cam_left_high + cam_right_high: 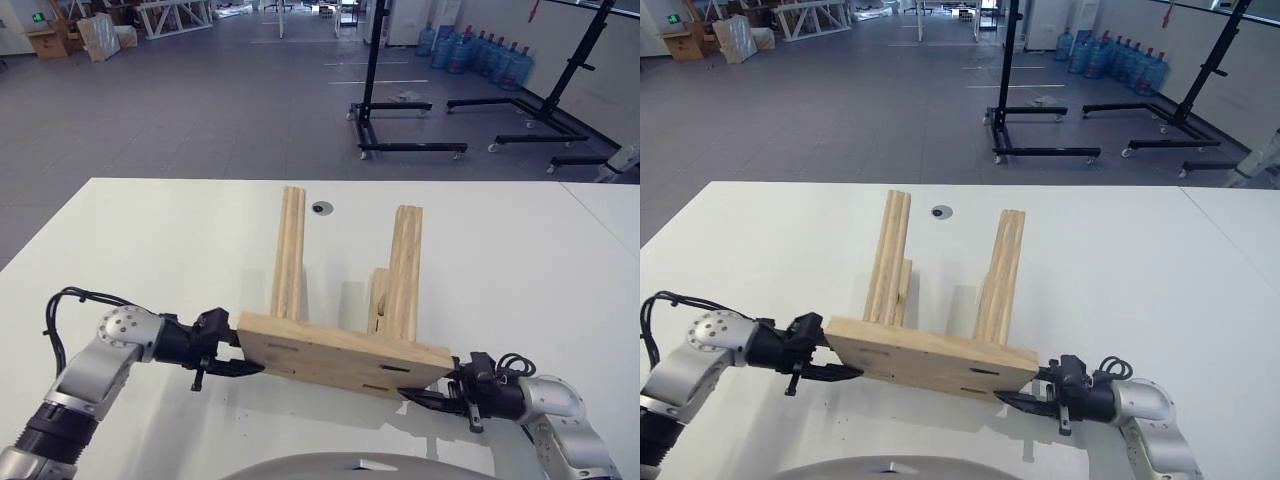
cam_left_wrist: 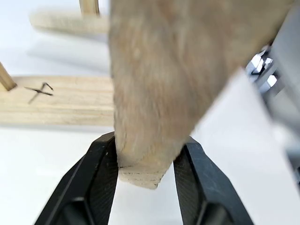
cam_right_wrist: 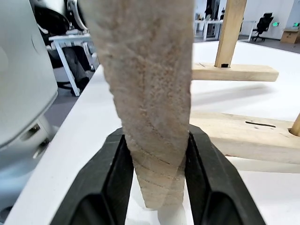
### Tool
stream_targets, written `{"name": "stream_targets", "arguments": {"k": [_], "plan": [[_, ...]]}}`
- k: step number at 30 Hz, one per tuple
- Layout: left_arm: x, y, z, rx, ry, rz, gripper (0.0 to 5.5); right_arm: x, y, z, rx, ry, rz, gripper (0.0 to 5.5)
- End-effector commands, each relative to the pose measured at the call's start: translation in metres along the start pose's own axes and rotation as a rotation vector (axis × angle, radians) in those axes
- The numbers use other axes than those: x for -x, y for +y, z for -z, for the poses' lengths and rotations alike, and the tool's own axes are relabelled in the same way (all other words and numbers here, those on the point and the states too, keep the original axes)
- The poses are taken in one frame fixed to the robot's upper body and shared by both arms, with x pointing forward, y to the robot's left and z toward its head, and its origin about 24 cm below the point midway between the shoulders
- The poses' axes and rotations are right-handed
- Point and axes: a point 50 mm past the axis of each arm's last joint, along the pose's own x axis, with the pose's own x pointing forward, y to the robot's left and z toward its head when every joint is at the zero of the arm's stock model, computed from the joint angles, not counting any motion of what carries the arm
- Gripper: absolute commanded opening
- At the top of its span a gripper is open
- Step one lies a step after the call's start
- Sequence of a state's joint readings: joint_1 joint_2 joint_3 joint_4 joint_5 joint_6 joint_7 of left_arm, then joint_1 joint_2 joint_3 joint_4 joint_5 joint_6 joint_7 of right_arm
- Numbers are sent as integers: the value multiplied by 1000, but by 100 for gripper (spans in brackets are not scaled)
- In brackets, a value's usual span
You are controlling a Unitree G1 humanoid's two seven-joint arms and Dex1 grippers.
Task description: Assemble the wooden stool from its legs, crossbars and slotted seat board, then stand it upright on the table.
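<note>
The wooden stool lies tipped on the white table [image 1: 150,240], its slotted seat board [image 1: 340,355] nearest me and on edge. Its legs [image 1: 289,255] [image 1: 405,270] point away from me, with a short crossbar [image 1: 378,300] between the right pair. My left gripper [image 1: 225,362] is shut on the board's left end; the black fingers [image 2: 101,183] squeeze the board's edge [image 2: 154,93]. At the opposite end my right gripper [image 1: 435,392] is shut on the board, whose edge [image 3: 145,70] stands between the fingers [image 3: 115,178]. A leg [image 3: 234,72] and a crossbar [image 3: 229,28] lie beyond.
A round cable hole [image 1: 321,208] sits in the table just past the leg tips. Beyond the far table edge are black wheeled racks [image 1: 405,110] and several water bottles [image 1: 480,50] on the floor. Bare tabletop spreads on both sides of the stool.
</note>
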State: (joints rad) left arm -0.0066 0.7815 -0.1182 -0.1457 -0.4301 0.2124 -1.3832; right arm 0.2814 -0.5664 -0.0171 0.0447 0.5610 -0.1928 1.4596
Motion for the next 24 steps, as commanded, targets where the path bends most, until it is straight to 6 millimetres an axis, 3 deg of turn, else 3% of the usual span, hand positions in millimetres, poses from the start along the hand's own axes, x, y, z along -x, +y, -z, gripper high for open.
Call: {"name": "stream_targets", "arguments": {"k": [1,4,6,7,9,16,21,24], "plan": [[-10,-8,-40,-9,-242,97,159,-2,-11,-26,-32,-105,3,139],[-14,-14,-57,-3,-320,135,159,1,-6,-40,-75,-132,-48,139],[-20,-20,-61,-1,-314,172,157,-16,-55,-73,-97,-173,-54,139],[-21,-22,-63,0,-319,181,155,-19,-70,-88,-115,-203,-56,139],[-23,-22,-68,-3,-348,178,154,-21,-83,-110,-141,-276,-51,139],[-11,-6,-108,-37,-610,74,150,-29,-92,-151,-309,-551,-28,140],[5,11,-134,-23,-854,-84,149,-40,-81,-155,-437,-638,-8,141],[18,8,-144,-33,-963,-136,149,-43,-77,-158,-510,-751,97,141]]}}
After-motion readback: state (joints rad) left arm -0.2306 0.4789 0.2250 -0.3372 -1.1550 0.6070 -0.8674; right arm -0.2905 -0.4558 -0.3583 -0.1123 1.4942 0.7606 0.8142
